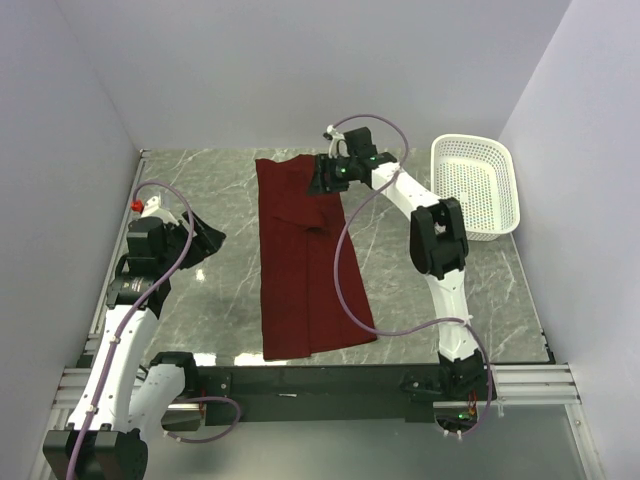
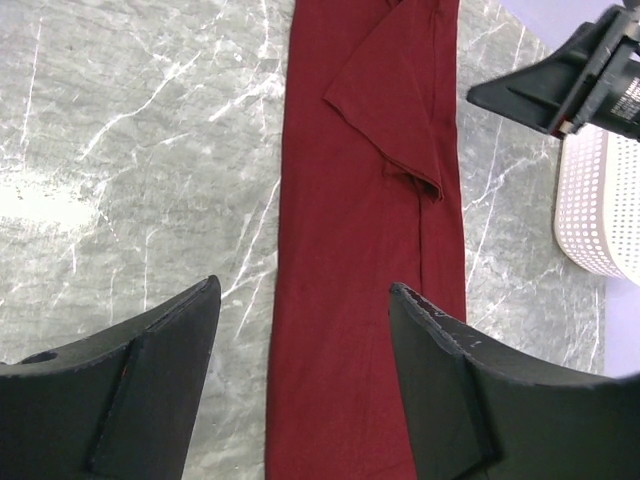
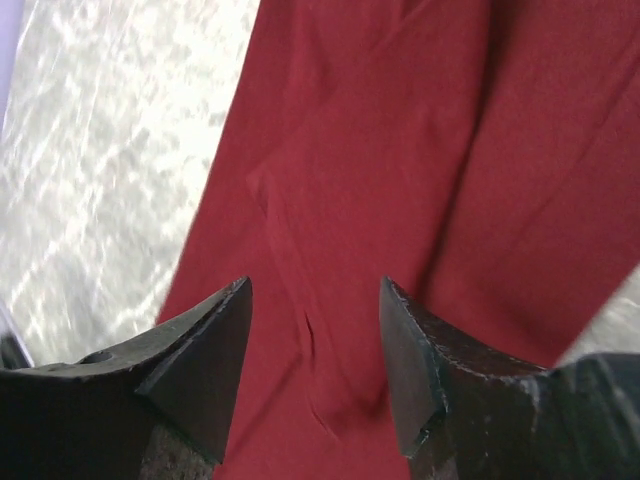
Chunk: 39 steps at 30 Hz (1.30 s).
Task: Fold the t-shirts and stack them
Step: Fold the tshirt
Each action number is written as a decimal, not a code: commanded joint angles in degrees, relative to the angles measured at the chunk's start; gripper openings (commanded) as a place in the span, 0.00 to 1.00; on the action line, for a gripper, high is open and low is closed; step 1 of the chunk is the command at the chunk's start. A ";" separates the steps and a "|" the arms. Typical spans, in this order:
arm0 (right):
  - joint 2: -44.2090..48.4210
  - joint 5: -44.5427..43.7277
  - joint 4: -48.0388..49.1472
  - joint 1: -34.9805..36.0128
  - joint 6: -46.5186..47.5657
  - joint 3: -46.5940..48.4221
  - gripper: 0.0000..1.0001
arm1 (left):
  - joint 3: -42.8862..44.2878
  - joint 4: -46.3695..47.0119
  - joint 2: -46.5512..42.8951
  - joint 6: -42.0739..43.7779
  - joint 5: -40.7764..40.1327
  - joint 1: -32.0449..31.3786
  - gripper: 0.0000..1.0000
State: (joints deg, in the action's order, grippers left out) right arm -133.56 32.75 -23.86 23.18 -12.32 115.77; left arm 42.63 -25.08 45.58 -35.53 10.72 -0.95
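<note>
Parted and empty, the right claw hovers over the far end of the maroon t-shirt (left claw wide, off to its side).

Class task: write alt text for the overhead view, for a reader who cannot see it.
A dark red t-shirt, folded lengthwise into a long strip, lies on a grey marble table. The right gripper is open over its far end; the left gripper sits open at the left, off the cloth. A white basket stands far right.
</note>
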 commanded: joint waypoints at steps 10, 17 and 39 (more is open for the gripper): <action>11.54 17.15 -13.57 -0.33 27.75 -5.98 0.37 | -4.66 6.53 4.16 -0.59 15.60 0.25 0.76; 33.77 10.59 -9.48 -0.33 49.12 -32.57 0.38 | -11.42 11.10 8.38 -4.89 21.45 -4.49 0.70; 78.34 11.03 -5.00 10.20 75.08 -79.89 1.00 | -23.91 -13.07 -7.01 -48.12 3.09 -42.89 0.61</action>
State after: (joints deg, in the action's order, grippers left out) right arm -58.17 47.07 -33.19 30.68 60.42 38.15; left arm 18.79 -36.51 36.32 -72.71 19.09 -40.80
